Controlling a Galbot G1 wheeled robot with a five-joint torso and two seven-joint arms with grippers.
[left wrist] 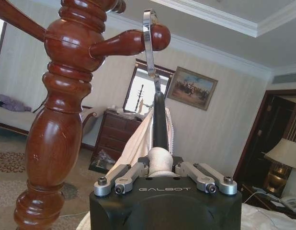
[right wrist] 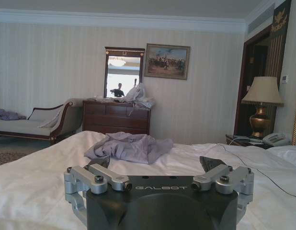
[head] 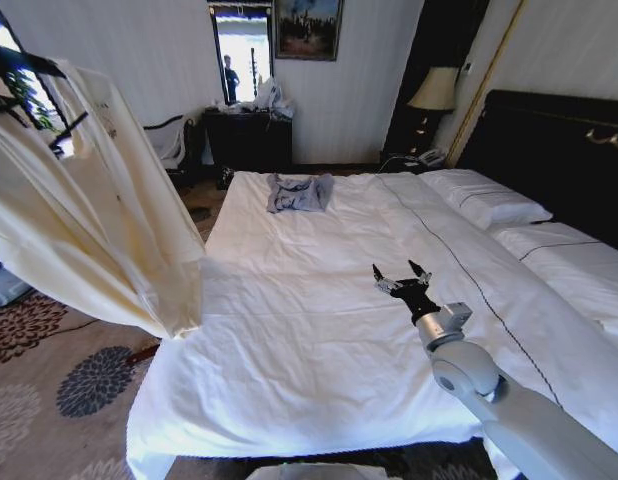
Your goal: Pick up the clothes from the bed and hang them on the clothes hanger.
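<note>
Hanging stage, head view: the clothes [head: 99,210] are off the bed [head: 309,330], draped high at the robot's left, well apart from the right gripper [head: 404,278].
Head view, room: the right gripper hovers low over bare duvet with its fingers spread and nothing in them; the grey-blue garment [head: 299,192] lies far ahead of it, the dark seam just to its right, and the near side edge of the mattress behind it.
Left wrist view, progress: the left gripper [left wrist: 163,170] is clenched on the cloth-covered neck of the clothes hanger [left wrist: 159,122]; its silver hook [left wrist: 148,43] rises straight ahead and sits at the knob of a peg on the red wooden stand [left wrist: 66,120]. Whether it bears on the peg cannot be told, so releasing looks left.
Left wrist view, room: the stand's post crowds one side of the gripper.
Right wrist view: open jaws, flat bed ahead, nothing near.
</note>
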